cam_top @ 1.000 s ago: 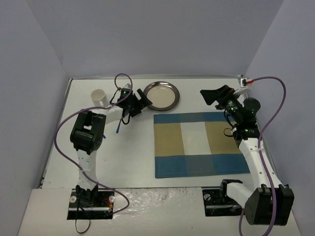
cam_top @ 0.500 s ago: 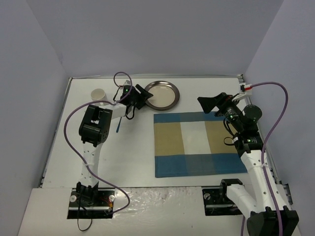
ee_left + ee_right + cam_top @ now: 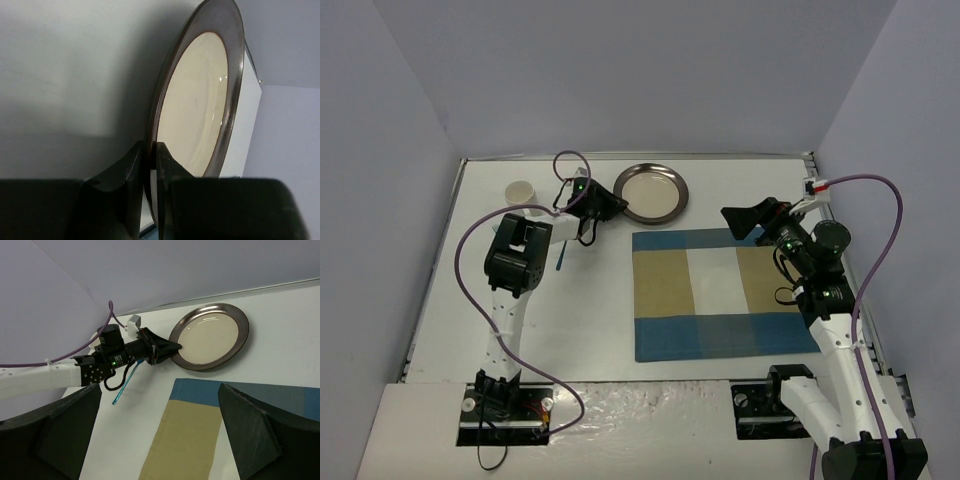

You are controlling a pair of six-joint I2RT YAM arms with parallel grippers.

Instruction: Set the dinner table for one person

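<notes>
Toward the back of the white bench point(image 3: 580, 320), top view, the left end effector point(image 3: 610, 205) grips the plate point(image 3: 655, 192) by its rim, while the right end effector point(image 3: 745, 220) hangs spread wide above the far corner of the placemat point(image 3: 720, 290). Left wrist: both fingers point(image 3: 131, 170) clamp that rim, bench just beside them. Right wrist: fingers point(image 3: 65, 430) wide apart, bench below.

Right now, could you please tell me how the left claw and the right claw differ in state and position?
The left claw is shut, its fingers pinching the rim of the plate; the right claw is wide open and holds nothing. The left claw sits at the plate's left edge, while the right claw hangs by the far edge of the placemat. Both are black and face the plate.
</notes>
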